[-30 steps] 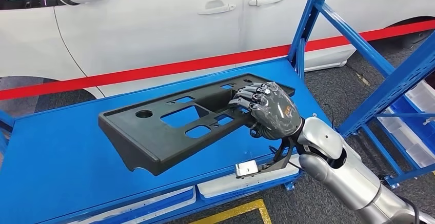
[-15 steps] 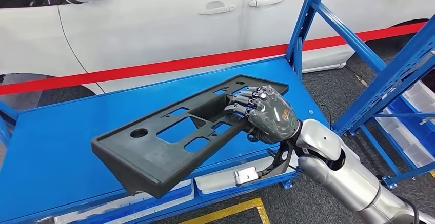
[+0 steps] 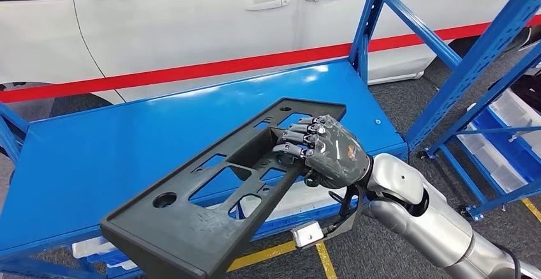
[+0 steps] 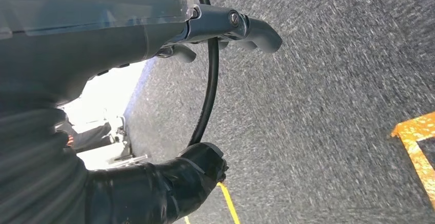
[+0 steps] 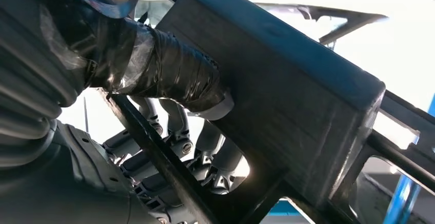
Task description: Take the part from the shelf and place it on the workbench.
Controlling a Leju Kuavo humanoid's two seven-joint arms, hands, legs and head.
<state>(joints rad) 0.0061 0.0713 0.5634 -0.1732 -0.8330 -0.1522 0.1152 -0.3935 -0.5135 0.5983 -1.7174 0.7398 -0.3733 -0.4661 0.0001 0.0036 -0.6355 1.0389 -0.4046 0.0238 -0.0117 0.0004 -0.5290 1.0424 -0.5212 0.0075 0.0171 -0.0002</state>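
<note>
A long black plastic panel (image 3: 191, 221) with several cut-outs hangs tilted above the blue shelf (image 3: 96, 145). Its near end reaches out past the shelf's front edge, and its far end sits over the shelf's right half. My right hand (image 3: 325, 151) grips the panel at its far end, fingers hooked through a cut-out. In the right wrist view the taped thumb (image 5: 169, 75) presses against the panel's boxy underside (image 5: 287, 96). My left hand (image 4: 77, 80) hangs over the grey floor with its fingers apart and nothing in it.
A white car (image 3: 191, 30) with a red stripe stands right behind the shelf. Blue rack uprights (image 3: 363, 30) rise at the shelf's right end, with white bins (image 3: 504, 170) low on the right. A yellow floor line (image 3: 274, 253) runs under the shelf's front edge.
The right hand has drawn the panel off the shelf surface toward me; its near end has swung down and out over the front edge. The view has shifted a little.
</note>
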